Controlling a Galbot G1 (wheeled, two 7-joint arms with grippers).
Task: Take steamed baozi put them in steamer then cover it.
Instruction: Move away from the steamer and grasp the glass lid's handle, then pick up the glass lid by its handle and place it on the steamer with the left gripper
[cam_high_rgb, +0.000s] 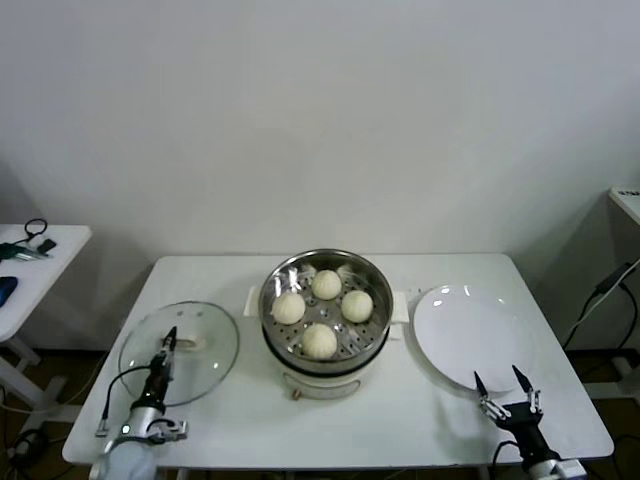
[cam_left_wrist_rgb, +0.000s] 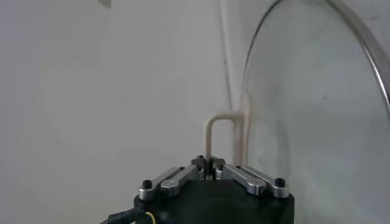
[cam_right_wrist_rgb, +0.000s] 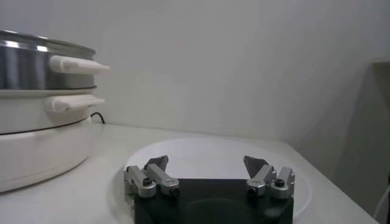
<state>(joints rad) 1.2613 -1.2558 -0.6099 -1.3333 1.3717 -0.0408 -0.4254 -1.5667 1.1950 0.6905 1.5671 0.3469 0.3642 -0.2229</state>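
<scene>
While the robot looks down from its head camera, a white table (cam_high_rgb: 400, 420) fills the middle of the view against a plain pale wall; going from left to right, a second small white side table (cam_high_rgb: 50, 262) sits at the far left edge with dark items on it that are too small to identify; next, on the main table's left part, a round clear glass lid (cam_high_rgb: 205, 375) lies flat with its white handle (cam_high_rgb: 189, 343) near the centre; the left gripper (cam_high_rgb: 170, 338) reaches onto this lid from the near edge, and in the left wrist view its fingers are pressed together on the thin white handle (cam_left_wrist_rgb: 220, 137), with the lid's metal rim (cam_left_wrist_rgb: 359, 36) curving beside it; at the table's centre stands the steamer (cam_high_rgb: 326, 340), a shiny steel pot on a white base, uncovered; all four steamed baozi (cam_high_rgb: 319, 340) rest inside it on the perforated tray, one toward the back, one on each side, one at the front, close together but apart; just right of the steamer lies a flat white plate (cam_high_rgb: 470, 335), bare; the right gripper (cam_high_rgb: 503, 382) hovers at the plate's near edge with its fingers spread wide and nothing between them; the right wrist view shows the same plate (cam_right_wrist_rgb: 201, 157) and the steamer's side handles (cam_right_wrist_rgb: 78, 64).
</scene>
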